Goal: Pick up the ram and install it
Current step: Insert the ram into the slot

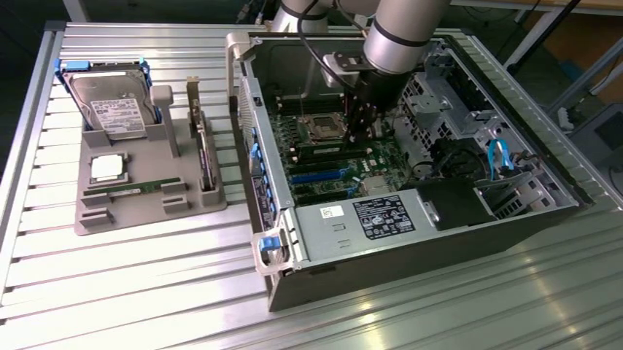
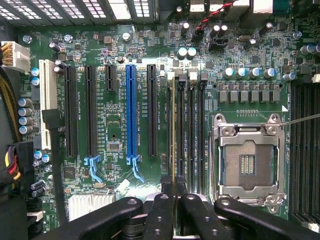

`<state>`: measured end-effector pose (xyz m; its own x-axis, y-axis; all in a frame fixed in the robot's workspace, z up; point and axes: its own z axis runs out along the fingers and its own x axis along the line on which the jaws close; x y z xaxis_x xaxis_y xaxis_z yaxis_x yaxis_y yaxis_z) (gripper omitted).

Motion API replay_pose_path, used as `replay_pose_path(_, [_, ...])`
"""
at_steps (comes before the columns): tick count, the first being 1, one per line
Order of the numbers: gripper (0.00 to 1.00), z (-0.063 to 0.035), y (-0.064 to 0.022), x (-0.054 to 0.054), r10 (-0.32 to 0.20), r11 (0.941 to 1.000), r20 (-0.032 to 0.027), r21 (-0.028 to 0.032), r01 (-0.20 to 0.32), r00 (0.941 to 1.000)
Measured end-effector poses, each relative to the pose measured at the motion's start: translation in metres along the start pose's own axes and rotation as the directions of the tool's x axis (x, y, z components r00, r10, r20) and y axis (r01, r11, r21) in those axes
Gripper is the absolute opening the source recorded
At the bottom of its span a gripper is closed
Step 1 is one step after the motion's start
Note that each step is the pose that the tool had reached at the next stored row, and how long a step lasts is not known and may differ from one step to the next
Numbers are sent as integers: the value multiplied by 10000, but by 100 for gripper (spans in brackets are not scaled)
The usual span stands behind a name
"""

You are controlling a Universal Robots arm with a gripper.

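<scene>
**A:** On the ribbed metal surface (image 1: 146, 292), what is the exterior view giving us that the wrist view is not?

**B:** It is showing the whole open computer case (image 1: 322, 226) and, at the exterior view's left, the grey tray (image 1: 98, 219), which is carrying a hard drive (image 1: 112, 106) and a spare stick (image 1: 131, 189). The wrist view is showing the motherboard (image 2: 115, 125) up close.

**A:** How is the arm (image 1: 404, 29) sitting?

**B:** It is reaching steeply down into the case. The jaws are clamping the ram (image 2: 173, 125), seen edge-on between the black fingers (image 2: 159, 215). The ram is running along the memory slot farthest from the processor socket (image 2: 247, 162). I cannot tell whether it is seated.

**A:** And around the surface?

**B:** Metal frame legs (image 1: 584, 80) are standing beyond its edge, at the exterior view's right.
</scene>
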<state>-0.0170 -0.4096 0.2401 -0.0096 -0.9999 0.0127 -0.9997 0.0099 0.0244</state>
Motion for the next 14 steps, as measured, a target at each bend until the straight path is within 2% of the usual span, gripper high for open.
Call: replay_pose_path(14, [12,18,-11,0,0,10000,-3,-1,0,10000])
